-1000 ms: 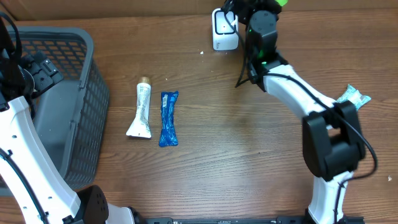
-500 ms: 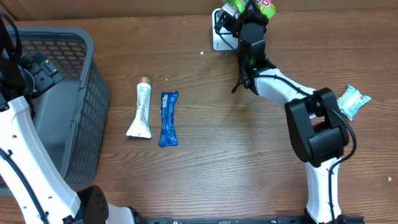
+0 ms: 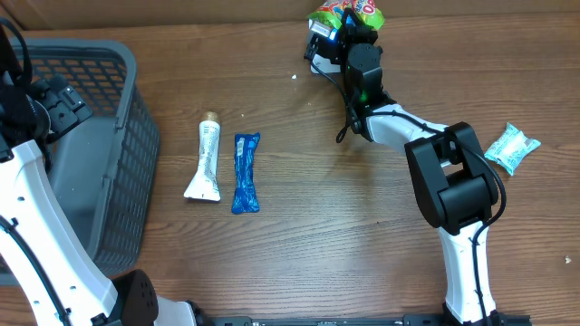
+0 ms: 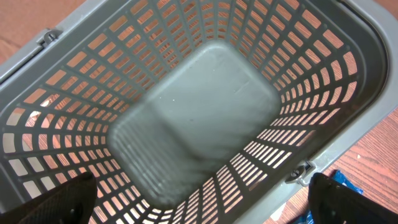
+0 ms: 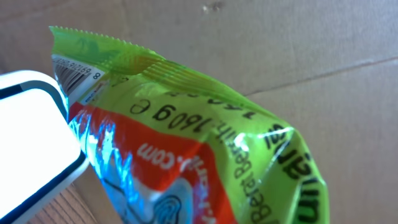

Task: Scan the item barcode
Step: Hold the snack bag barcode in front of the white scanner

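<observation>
A green and orange snack bag (image 3: pixel 348 13) hangs at the table's far edge, with my right gripper (image 3: pixel 350 31) shut on it. In the right wrist view the bag (image 5: pixel 186 124) fills the frame and hides the fingers. Its barcode (image 5: pixel 71 71) sits at the top left corner, right beside the white scanner (image 5: pixel 31 143). From overhead the scanner (image 3: pixel 317 40) is mostly hidden by the arm. My left gripper (image 4: pixel 200 202) hovers open over the grey basket (image 4: pixel 348 124) with nothing between its dark fingertips (image 4: pixel 62 199).
The grey basket (image 3: pixel 122 136) stands at the left. A white tube (image 3: pixel 206 163) and a blue packet (image 3: pixel 246 172) lie side by side near the middle. A pale teal packet (image 3: pixel 510 147) lies at the right. Cardboard backs the far edge.
The right arm has swung further left and down, carrying the snack bag over the scanner and covering most of it. The left arm has not moved.
</observation>
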`<state>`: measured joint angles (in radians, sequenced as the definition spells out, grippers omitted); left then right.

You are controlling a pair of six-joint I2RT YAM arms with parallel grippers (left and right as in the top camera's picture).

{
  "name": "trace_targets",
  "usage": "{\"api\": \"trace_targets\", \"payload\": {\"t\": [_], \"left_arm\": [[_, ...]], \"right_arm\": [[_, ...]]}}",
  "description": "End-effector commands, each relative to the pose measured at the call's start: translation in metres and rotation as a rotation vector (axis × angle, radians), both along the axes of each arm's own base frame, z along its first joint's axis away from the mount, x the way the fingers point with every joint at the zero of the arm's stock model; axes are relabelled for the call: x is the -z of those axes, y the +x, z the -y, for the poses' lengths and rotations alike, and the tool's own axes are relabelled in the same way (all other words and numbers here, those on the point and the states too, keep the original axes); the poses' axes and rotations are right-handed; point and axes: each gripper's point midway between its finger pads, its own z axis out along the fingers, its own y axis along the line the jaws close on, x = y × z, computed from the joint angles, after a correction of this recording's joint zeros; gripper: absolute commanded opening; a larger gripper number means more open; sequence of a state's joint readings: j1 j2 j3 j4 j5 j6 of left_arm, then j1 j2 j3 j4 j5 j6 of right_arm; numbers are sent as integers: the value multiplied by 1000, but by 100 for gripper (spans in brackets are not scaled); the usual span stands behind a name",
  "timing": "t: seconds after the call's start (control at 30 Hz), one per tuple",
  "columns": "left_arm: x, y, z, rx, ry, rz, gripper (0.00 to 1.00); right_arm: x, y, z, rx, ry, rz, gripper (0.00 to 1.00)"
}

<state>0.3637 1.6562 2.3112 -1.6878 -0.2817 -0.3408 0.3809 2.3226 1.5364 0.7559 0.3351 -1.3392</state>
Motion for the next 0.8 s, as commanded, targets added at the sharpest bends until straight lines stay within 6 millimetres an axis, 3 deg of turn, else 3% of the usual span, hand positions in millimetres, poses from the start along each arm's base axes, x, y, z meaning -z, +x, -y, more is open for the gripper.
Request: {"api": "trace_targets", "payload": {"t": [0.0, 0.2, 0.53, 0.77], "left_arm": [[1, -1, -3, -6, 10, -12, 100], [1, -1, -3, -6, 10, -12, 100], [1, -1, -3, -6, 10, -12, 100], [1, -1, -3, -6, 10, -12, 100]], "right_arm": [[-12, 3, 4, -16, 5, 30, 4], [-8, 6, 2, -81, -3, 18, 4], [17, 17, 28, -27, -6, 4, 4], [14, 18, 30, -12, 10, 14, 4]]}}
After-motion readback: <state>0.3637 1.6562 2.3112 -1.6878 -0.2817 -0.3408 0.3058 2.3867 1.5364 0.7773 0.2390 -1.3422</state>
